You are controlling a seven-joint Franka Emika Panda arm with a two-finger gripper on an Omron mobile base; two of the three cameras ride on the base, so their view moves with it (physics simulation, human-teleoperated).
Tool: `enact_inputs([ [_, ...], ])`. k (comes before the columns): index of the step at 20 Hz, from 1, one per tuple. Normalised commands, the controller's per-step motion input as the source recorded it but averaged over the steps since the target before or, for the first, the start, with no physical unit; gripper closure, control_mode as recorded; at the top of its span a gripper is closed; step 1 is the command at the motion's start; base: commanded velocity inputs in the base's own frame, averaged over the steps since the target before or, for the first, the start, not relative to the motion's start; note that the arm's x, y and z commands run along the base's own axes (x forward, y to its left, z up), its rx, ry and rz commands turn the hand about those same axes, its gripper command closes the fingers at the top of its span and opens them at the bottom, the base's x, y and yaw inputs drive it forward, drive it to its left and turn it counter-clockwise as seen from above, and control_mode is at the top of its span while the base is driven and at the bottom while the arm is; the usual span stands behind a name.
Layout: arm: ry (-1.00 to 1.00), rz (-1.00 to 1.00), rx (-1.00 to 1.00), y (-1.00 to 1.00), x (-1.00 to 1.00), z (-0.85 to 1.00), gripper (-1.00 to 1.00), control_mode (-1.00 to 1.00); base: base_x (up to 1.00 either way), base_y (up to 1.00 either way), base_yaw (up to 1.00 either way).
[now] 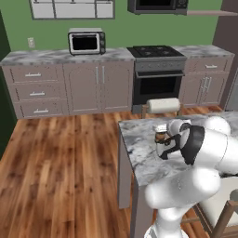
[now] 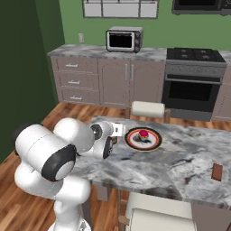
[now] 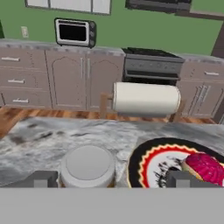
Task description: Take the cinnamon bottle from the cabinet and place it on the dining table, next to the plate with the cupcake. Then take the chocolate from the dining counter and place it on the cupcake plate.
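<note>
My gripper [image 3: 109,178] hangs low over the marble-topped bench [image 3: 52,135], its two dark finger tips [image 3: 41,179] spread apart on either side of the small brown cinnamon bottle with the pale round lid [image 3: 87,165]. The bottle stands upright on the bench between them; I cannot tell whether the pads touch its sides. Just to the right of my gripper lies the round black plate with a red and yellow rim [image 3: 151,164], carrying the pink-topped cupcake [image 3: 205,168]; bottle and plate stand close beside each other. From the right base view, a small brown chocolate block [image 2: 217,171] stands on the same bench well to the right of the plate [image 2: 143,138]. Past my gripper stands a chair with a cream back [image 3: 146,99].
</note>
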Motion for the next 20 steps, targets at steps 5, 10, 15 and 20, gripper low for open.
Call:
enact_inputs([
  [5,0.00,-0.13,-0.06,0.00,-0.49,1.00,-1.00,-1.00,0.00,0.00,0.00],
  [10,0.01,-0.15,-0.09,0.01,-0.49,1.00,-1.00,-1.00,0.00,0.00,0.00],
  [15,0.09,-0.19,-0.02,-0.16,-0.56,1.00,-1.00,-1.00,0.00,0.00,0.00],
  [20,0.29,-0.24,0.00,-0.99,-0.47,0.07,-1.00,-1.00,0.00,0.00,0.00],
])
